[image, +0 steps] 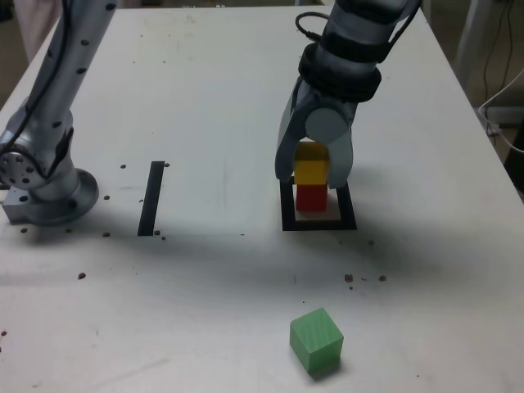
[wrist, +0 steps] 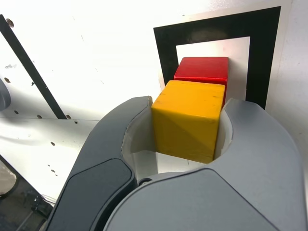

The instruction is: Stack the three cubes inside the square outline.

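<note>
A white tabletop (image: 213,98) is carrying three coloured cubes and a robot arm. The arm's grey end effector (image: 315,176) is reaching down over a thick black square outline (image: 318,222) with a white centre, toward the exterior view's right. A red cube (image: 310,197) is sitting inside the outline, and a yellow cube (image: 311,170) is resting on top of it. The two curved jaws are standing on either side of the yellow cube; in the wrist view the end effector (wrist: 188,127) is hugging the yellow cube (wrist: 187,120) closely, with its fingers (wrist: 137,132) seemingly pressing against the sides, though whether they are truly touching is hard to judge. The red cube (wrist: 202,70) is peeking out beneath, within the outline (wrist: 166,53). A green cube (image: 316,339) is lying alone near the front edge of the tabletop, well apart from the outline. A thin black strip (image: 151,197) is lying toward the exterior view's left, near the arm's round metal base (image: 49,196). Small dark specks are dotting the surface.
</note>
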Robot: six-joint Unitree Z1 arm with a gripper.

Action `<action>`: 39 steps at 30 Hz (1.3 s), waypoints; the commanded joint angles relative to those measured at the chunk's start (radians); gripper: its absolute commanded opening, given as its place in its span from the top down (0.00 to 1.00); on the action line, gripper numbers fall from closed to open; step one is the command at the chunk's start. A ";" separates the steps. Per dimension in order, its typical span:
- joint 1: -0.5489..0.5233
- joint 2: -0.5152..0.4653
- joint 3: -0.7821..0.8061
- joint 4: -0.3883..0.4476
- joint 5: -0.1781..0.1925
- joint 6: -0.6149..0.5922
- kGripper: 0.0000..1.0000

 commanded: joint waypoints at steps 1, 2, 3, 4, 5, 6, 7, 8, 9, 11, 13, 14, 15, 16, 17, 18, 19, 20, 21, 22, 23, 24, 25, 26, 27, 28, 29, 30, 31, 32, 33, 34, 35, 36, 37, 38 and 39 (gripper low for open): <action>-0.001 0.007 0.001 -0.004 0.002 -0.002 0.74; -0.001 0.007 0.001 -0.005 0.002 -0.002 0.74; -0.001 0.007 0.001 -0.006 0.002 -0.002 0.74; -0.001 0.008 0.002 -0.008 0.003 -0.002 0.74; -0.001 0.008 0.002 -0.010 0.003 -0.002 0.74; -0.001 0.009 0.003 -0.012 0.003 -0.002 0.74; -0.001 0.009 0.004 -0.014 0.003 -0.002 0.74; -0.001 0.010 0.006 -0.016 0.004 -0.002 0.74; -0.001 0.010 0.007 -0.018 0.004 -0.002 0.73; -0.001 0.010 0.011 -0.022 0.004 0.000 0.68; -0.001 0.010 0.017 -0.027 0.004 0.003 0.54; -0.001 0.010 0.021 -0.031 0.003 0.005 0.45; -0.001 0.009 0.024 -0.034 0.004 0.007 0.35; -0.001 0.009 0.028 -0.037 0.004 0.009 0.25; -0.001 0.009 0.031 -0.041 0.005 0.011 0.17; -0.001 0.008 0.034 -0.044 0.006 0.012 0.11; -0.001 0.008 0.037 -0.046 0.008 0.013 0.06; -0.001 0.007 0.038 -0.048 0.010 0.013 0.04; -0.001 0.007 0.039 -0.048 0.011 0.013 0.03; -0.001 0.006 0.039 -0.049 0.013 0.013 0.02; -0.001 0.005 0.040 -0.049 0.013 0.013 0.02; -0.001 0.004 0.040 -0.049 0.014 0.013 0.01; -0.001 0.003 0.040 -0.050 0.014 0.013 0.01; -0.001 0.001 0.041 -0.050 0.015 0.013 0.01; -0.001 -0.002 0.042 -0.050 0.017 0.013 0.01; -0.001 -0.007 0.043 -0.051 0.019 0.012 0.01; -0.001 -0.013 0.046 -0.051 0.023 0.011 0.01; -0.001 -0.021 0.050 -0.051 0.028 0.008 0.01; -0.001 -0.031 0.055 -0.051 0.034 0.005 0.01; -0.001 -0.043 0.061 -0.051 0.042 0.001 0.01; -0.001 -0.056 0.069 -0.051 0.050 -0.004 0.01; -0.002 -0.071 0.076 -0.051 0.059 -0.011 0.01; -0.004 -0.085 0.083 -0.051 0.069 -0.018 0.01; -0.006 -0.100 0.088 -0.051 0.079 -0.025 0.01; -0.011 -0.117 0.094 -0.050 0.091 -0.035 0.01; -0.016 -0.130 0.096 -0.049 0.099 -0.042 0.00; -0.022 -0.140 0.098 -0.048 0.105 -0.048 0.00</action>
